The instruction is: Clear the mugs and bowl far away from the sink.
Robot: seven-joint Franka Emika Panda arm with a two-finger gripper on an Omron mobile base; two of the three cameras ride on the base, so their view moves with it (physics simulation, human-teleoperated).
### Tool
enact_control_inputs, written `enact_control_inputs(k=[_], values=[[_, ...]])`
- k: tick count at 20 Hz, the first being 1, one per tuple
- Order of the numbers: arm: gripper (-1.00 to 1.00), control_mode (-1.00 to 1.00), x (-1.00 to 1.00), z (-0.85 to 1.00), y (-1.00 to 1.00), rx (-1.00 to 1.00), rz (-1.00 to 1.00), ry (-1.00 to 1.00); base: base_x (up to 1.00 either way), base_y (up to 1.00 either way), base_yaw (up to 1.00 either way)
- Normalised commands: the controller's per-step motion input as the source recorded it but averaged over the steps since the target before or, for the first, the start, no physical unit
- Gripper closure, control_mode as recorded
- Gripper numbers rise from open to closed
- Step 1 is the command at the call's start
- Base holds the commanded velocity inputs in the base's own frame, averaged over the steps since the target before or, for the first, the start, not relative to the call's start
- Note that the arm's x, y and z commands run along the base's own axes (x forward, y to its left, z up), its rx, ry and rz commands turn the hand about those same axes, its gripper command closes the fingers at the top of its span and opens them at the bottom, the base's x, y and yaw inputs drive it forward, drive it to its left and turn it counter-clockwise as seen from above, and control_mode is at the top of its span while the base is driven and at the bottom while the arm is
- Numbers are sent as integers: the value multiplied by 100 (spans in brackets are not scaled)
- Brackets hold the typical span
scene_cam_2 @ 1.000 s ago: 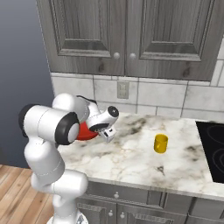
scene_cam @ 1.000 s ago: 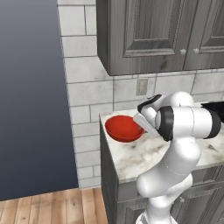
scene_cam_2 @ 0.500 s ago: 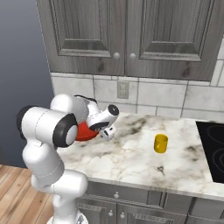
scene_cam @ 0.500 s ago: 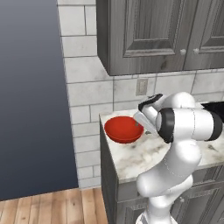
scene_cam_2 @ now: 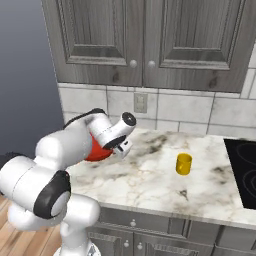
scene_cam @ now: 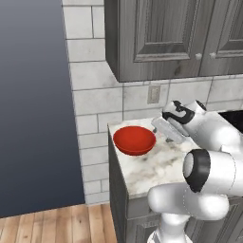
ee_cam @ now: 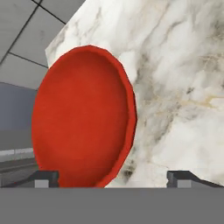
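Note:
The red bowl (scene_cam: pixel 134 139) rests on the marble counter (scene_cam: pixel 156 166) at its left end, near the backsplash; it is also in the right base view (scene_cam_2: pixel 96 151), partly behind my arm. My gripper (scene_cam: pixel 156 126) hovers just right of the bowl and stands open, holding nothing. In the hand view the bowl (ee_cam: pixel 83 118) lies ahead, and the gripper (ee_cam: pixel 113 177) has its two tips spread wide, one on each side of the bowl's near rim. A yellow mug (scene_cam_2: pixel 184 164) stands upright on the counter, well to the right. The sink is out of view.
The counter's left edge drops off just beyond the bowl. Grey wall cabinets (scene_cam_2: pixel 150 40) hang above, with an outlet (scene_cam_2: pixel 140 102) on the tiled backsplash. A black cooktop (scene_cam_2: pixel 244 170) lies at the far right. Bare marble (scene_cam_2: pixel 150 175) stretches between bowl and mug.
The gripper has opened from a narrow grip to wide and let go of the bowl, which now sits on the counter. The hand has lifted slightly away from it.

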Motion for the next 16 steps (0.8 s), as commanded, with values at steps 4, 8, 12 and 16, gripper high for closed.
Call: enact_control_inputs(k=[4, 8, 12, 16], values=[[-100, -100, -100, 88, 0, -11, 11, -4, 0, 0, 0], [-100, -100, -100, 32, 4, -23, 5, -3, 0, 0, 0], [-100, -100, -100, 47, 0, -20, 5, -1, 0, 0, 0], [-100, -100, -91, 49, 15, -22, 4, 1, 0, 0, 0]])
